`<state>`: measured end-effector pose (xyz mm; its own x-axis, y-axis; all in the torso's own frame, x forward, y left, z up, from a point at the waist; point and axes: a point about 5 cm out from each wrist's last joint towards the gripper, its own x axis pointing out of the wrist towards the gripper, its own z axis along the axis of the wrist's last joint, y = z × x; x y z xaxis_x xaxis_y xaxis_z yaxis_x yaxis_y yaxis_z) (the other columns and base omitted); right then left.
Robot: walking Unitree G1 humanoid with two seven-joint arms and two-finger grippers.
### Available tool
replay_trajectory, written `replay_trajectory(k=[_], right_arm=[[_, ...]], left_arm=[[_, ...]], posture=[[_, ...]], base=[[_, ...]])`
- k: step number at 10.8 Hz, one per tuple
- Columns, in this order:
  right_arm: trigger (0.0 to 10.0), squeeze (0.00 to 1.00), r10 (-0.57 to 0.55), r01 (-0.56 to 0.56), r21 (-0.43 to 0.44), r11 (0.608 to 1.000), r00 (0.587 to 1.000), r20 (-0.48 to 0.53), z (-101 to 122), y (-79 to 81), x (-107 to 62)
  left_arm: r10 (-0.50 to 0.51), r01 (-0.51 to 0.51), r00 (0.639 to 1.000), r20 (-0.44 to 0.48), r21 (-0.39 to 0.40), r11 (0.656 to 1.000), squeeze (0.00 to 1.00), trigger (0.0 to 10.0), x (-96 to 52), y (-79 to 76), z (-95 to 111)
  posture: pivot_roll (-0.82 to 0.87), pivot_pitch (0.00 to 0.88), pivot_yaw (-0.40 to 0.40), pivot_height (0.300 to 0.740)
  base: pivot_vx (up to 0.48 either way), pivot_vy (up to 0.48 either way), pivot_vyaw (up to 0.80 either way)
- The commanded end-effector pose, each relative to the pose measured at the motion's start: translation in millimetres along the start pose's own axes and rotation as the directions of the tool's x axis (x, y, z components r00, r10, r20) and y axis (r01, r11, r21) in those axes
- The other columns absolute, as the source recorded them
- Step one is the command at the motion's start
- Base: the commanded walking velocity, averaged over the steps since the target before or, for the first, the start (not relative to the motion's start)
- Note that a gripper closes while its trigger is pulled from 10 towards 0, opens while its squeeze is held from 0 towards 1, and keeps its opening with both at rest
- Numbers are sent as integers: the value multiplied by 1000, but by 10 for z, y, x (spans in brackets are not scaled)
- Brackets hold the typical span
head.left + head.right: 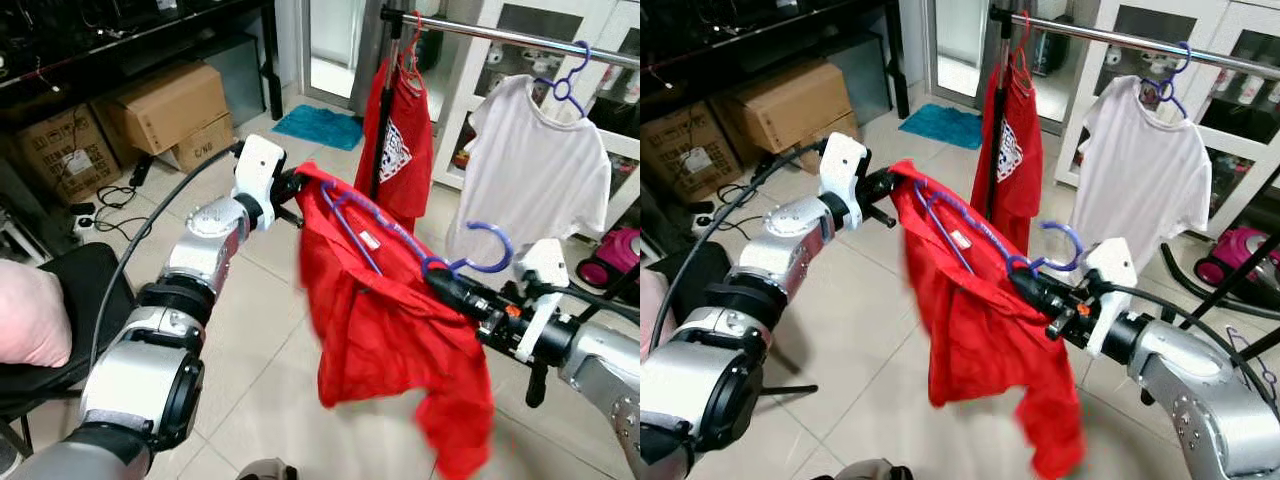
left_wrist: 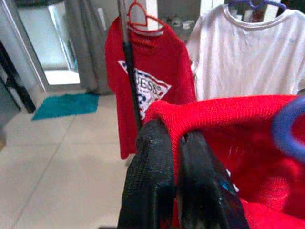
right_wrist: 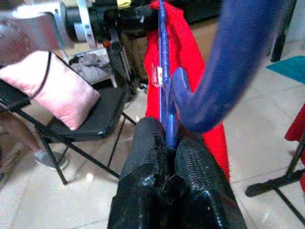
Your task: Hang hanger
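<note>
Silver arms, black-fingered grippers

Behind each gripper, the left gripper (image 1: 297,186) and the right gripper (image 1: 447,280), sits a white wrist block; a black cable trails along the left forearm.

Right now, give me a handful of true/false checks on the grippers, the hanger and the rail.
1. The right gripper is shut on the blue hanger. True.
2. The left gripper is open and apart from the red shirt. False: it pinches the shirt's edge.
3. The blue hanger's hook is already over the rail. False: it is held below the rail.
4. A white shirt hangs on the rail. True.
5. A pink cushion lies on a black chair. True.
</note>
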<state>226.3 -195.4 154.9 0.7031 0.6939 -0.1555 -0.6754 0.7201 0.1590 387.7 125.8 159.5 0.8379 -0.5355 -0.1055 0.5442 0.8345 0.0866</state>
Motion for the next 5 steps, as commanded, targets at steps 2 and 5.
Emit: replay_trajectory(k=[2, 5], right_arm=[[0, 0, -130, 127, 42, 991, 989, 69, 93, -102, -10], [0, 0, -248, 230, 139, 963, 959, 134, 136, -128, 183]], left_arm=[[-21, 22, 999, 25, -40, 999, 0, 0, 38, -56, 25], [-227, 228, 973, 32, -69, 971, 0, 0, 167, -578, -78]], posture=[[-8, 0, 50, 740], [-5, 0, 52, 740]], base=[[0, 0, 0], [0, 0, 0]])
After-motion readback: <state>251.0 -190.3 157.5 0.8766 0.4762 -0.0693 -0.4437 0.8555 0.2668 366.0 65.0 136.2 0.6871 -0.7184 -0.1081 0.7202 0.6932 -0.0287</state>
